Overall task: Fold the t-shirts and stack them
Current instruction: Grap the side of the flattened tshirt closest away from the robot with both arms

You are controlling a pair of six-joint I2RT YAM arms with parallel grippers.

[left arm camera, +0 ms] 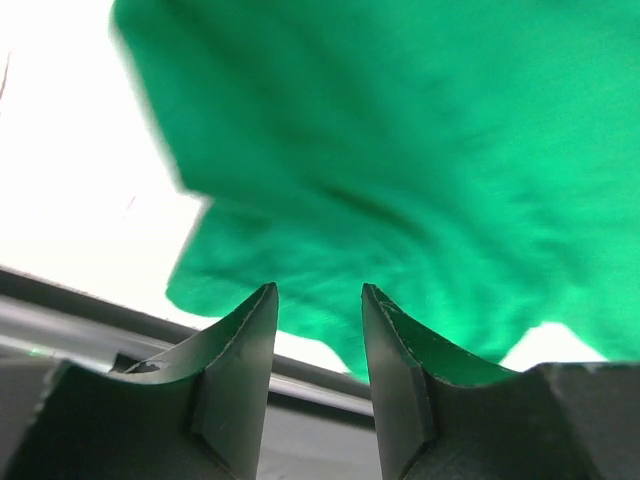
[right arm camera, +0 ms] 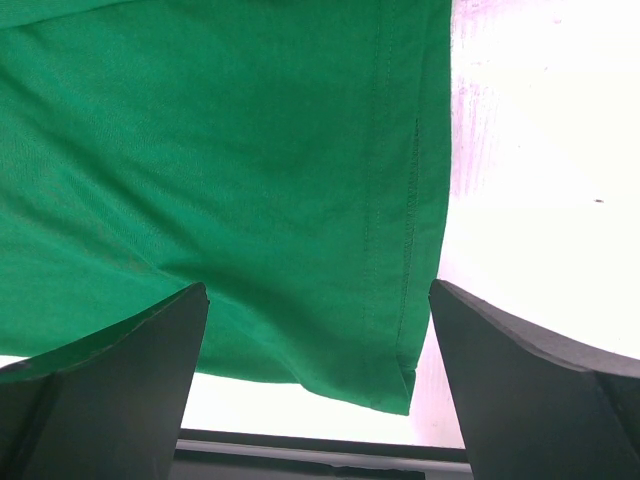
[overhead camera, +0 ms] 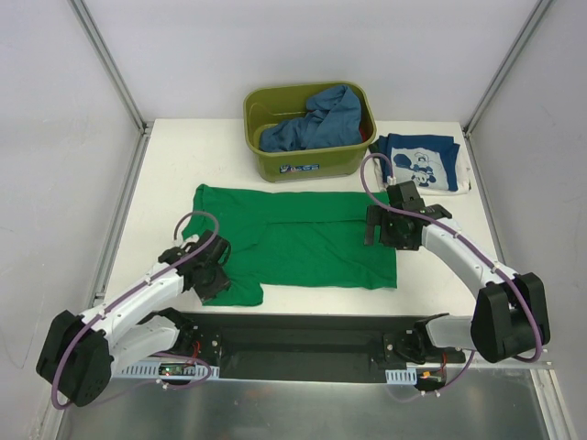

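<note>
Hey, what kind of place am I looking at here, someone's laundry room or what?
Probably a robotics lab test cell, not a home: a white table walled by blank white panels on metal posts, with a white left robot arm and right robot arm bolted at its near edge.

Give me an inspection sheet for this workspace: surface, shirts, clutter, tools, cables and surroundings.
Surface: white table.
Job's things: green shirt spread flat mid-table; navy shirt folded at back right; blue shirt bunched in the tub.
Clutter: nothing seen.
Tools: left tool open over the green shirt's near left corner; right tool open wide over its right edge; neither holds cloth.
Cables: purple cables looped along both arms.
Surroundings: white walls, metal frame posts.
</note>
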